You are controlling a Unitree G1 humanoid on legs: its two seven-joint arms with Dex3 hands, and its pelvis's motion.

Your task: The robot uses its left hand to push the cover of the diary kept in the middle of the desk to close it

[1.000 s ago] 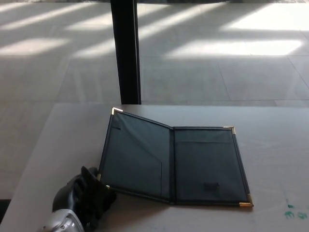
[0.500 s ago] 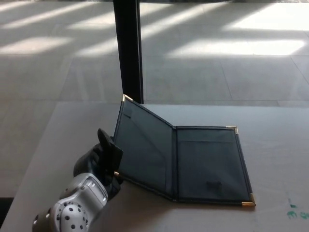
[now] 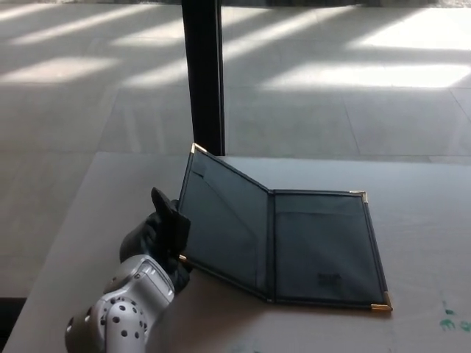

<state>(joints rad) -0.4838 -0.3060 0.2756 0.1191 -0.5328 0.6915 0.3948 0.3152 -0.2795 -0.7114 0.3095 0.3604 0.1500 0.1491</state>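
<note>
A dark diary point(image 3: 324, 246) with gold corner caps lies open in the middle of the grey desk point(image 3: 427, 198). Its right half rests flat. Its left cover point(image 3: 224, 217) is lifted at a slant, the far gold corner raised. My left hand point(image 3: 162, 235), black with a silver forearm, is pressed under the outer edge of that raised cover near its front corner, fingers apart and holding nothing. My right hand does not show.
A black post point(image 3: 204, 73) stands on the floor just behind the desk's far edge, close to the raised cover's corner. Green marks point(image 3: 452, 320) stain the desk at the front right. Tiled floor lies beyond.
My left hand has come up and forward under the left cover, and the cover has risen from a slant to a slightly steeper one. The camera has shifted slightly.
</note>
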